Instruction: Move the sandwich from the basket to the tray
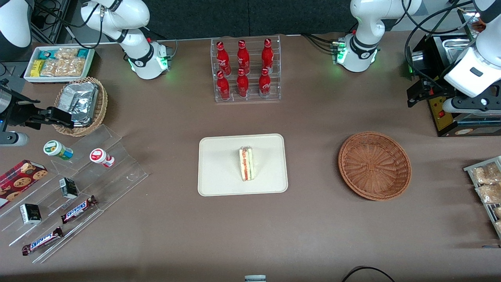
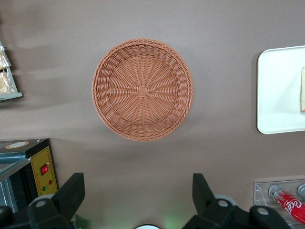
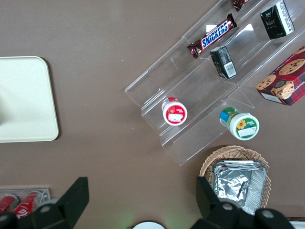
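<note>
Front view shows the sandwich [image 1: 247, 163] lying on the tray [image 1: 219, 172]. The basket [image 1: 374, 165] sits beside it. The end effector [image 2: 138, 195] hangs high, fingers wide apart, holding nothing.

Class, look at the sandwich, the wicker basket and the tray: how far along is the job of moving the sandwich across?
Done: the sandwich lies on the tray, and the basket holds nothing. In hand: nothing; the gripper is raised above the table, farther from the front camera than the basket, jaws open and holding nothing. Left: nothing visible remains; the task looks finished.
</note>
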